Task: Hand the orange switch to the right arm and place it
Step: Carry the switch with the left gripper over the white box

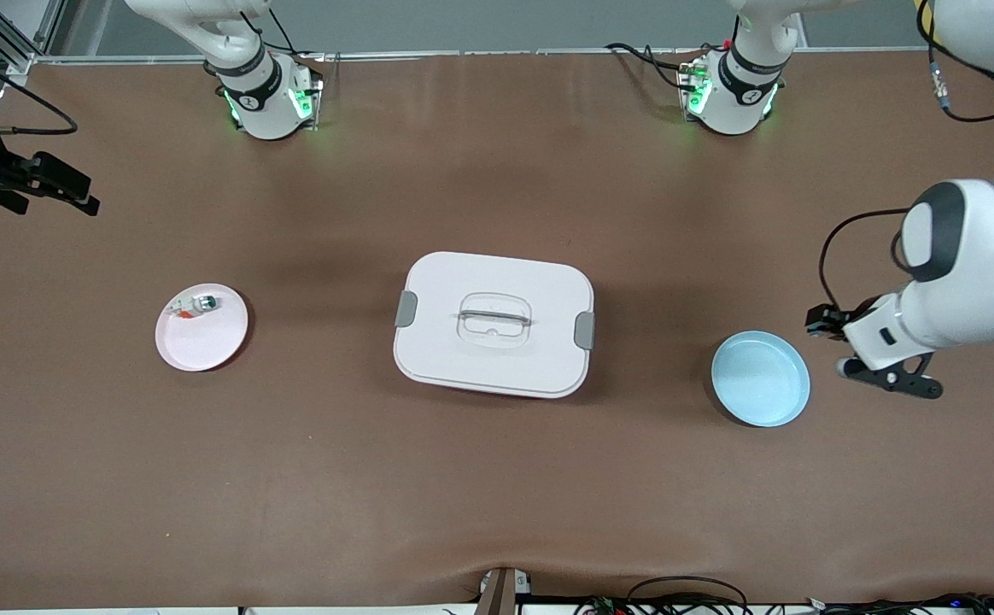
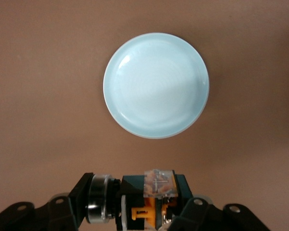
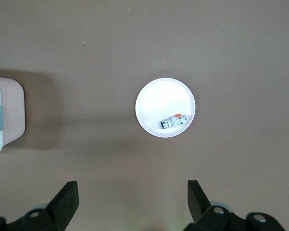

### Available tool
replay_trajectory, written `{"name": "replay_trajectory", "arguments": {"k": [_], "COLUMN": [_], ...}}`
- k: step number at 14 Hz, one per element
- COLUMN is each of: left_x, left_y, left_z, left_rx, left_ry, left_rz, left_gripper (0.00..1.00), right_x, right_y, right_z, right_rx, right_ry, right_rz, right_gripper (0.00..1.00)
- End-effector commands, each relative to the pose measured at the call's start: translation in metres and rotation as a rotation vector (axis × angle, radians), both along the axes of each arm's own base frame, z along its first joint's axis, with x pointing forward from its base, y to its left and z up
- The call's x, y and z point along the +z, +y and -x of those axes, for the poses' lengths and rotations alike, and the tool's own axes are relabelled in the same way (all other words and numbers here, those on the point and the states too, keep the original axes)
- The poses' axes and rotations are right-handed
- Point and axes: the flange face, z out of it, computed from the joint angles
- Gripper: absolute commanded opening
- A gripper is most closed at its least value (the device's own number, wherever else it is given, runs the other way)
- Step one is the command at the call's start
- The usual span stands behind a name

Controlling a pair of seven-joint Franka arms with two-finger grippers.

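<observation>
front view: the left pincer [image 1: 830, 323] hangs in the air at the left arm's end of the desk [image 1: 497, 478], just beside the blue plate [image 1: 760, 378]. the plate is bare. a white box [image 1: 494, 323] with its lid on sits in the middle of the desk. a pink plate [image 1: 201, 327] lies toward the right arm's end, with a small whitish part [image 1: 196, 305] on it. the right pincer [image 1: 44, 184] waits in the air at that end of the desk.

left wrist view: the left pincer [image 2: 144, 211] is pinching the orange switch [image 2: 151, 199], a little black box with an orange middle, up in the air with the blue plate [image 2: 156, 84] below.

right wrist view: the right pincer [image 3: 133, 202] is spread wide with nothing in it, high over the pink plate [image 3: 165, 107] and the whitish part [image 3: 171, 121].

the two arms are well apart, so the hand-over is not yet done. the switch is fairly wide for a pincer, so the right pincer may have little room to spare. if the left lets go too soon, the switch could fall. the two pincers could also bump.
</observation>
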Motion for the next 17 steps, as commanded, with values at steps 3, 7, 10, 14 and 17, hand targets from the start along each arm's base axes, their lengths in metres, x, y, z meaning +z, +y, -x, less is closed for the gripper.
{"name": "replay_trajectory", "arguments": {"k": [3,7,10,14,17], "left_x": [0.072,0.115,0.122,0.148,0.154], "left_y": [-0.013,-0.034,-0.067,-0.116,-0.141], "left_z": [-0.006,0.004,0.009,0.012,0.015], "left_rx": [0.093,0.266,0.361,0.479,0.534], "left_ry": [0.0,-0.033,-0.008,-0.019,-0.019], "left_rz": [0.115,0.207,0.234,0.239,0.246], "left_gripper": [0.25,0.25,0.25,0.25,0.24], "right_x": [0.007,0.013,0.001,-0.005,-0.017], "right_y": [-0.003,-0.006,-0.017,-0.014,-0.014], "right_z": [0.005,-0.008,-0.014,-0.019,-0.029], "right_rx": [-0.003,-0.009,-0.026,-0.019,-0.019], "right_ry": [-0.002,-0.017,0.004,0.012,0.035], "right_rz": [-0.019,-0.019,-0.019,-0.016,-0.018], "right_gripper": [1.0,1.0,1.0,1.0,1.0]}}
